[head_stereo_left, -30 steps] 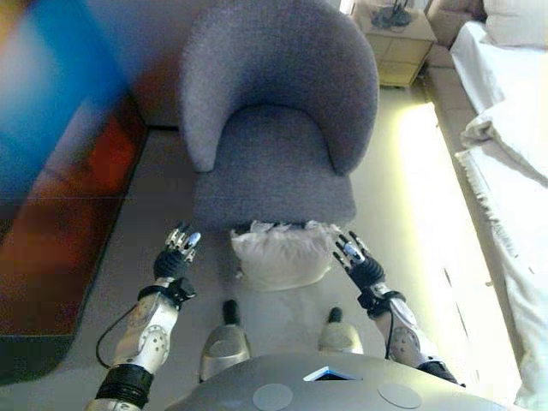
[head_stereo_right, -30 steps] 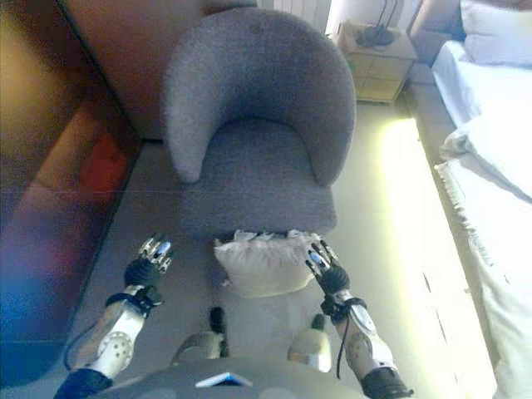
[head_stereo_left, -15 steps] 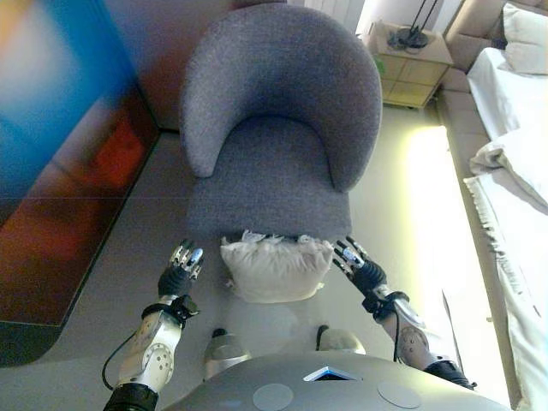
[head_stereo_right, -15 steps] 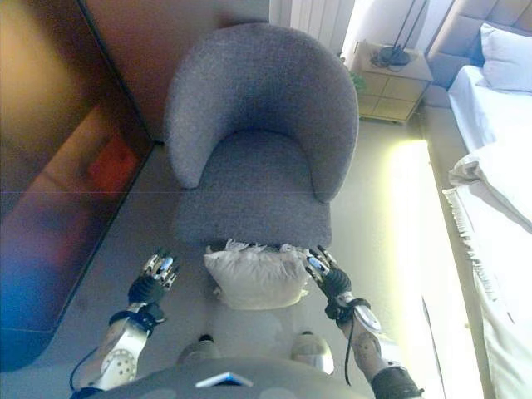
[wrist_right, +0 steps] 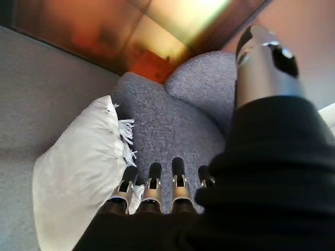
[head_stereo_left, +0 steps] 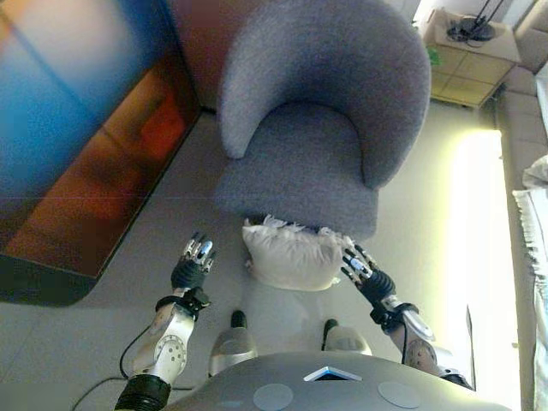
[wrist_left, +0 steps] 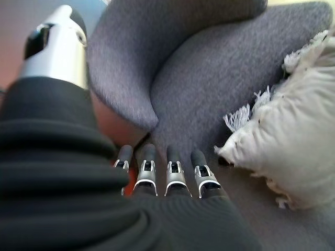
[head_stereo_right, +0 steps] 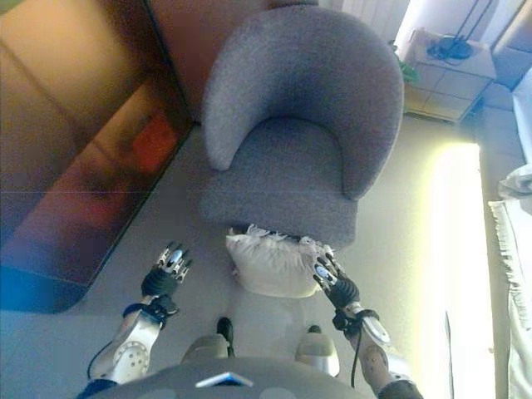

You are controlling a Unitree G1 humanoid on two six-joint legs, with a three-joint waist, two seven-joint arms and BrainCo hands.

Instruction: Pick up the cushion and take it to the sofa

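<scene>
A cream fringed cushion (head_stereo_left: 293, 255) lies on the floor against the front of a grey tub armchair (head_stereo_left: 321, 111), the sofa of the task. My right hand (head_stereo_left: 366, 274) is open, its fingers straight at the cushion's right edge; the right wrist view shows the cushion (wrist_right: 78, 172) right beside its fingertips (wrist_right: 128, 180). My left hand (head_stereo_left: 193, 265) is open too and stays a little way left of the cushion, apart from it; in the left wrist view the cushion (wrist_left: 293, 136) lies past its fingers (wrist_left: 172, 172). Neither hand holds anything.
A dark glossy cabinet (head_stereo_left: 77, 137) runs along the left. A wooden bedside table (head_stereo_left: 467, 56) stands behind the armchair at the right, and a white bed edge (head_stereo_left: 535, 223) shows at the far right. Pale floor (head_stereo_left: 428, 223) lies right of the chair.
The whole picture has shifted, so the camera moved: armchair and cushion now sit further right. Both hands keep their places beside the cushion, the right one still at its edge.
</scene>
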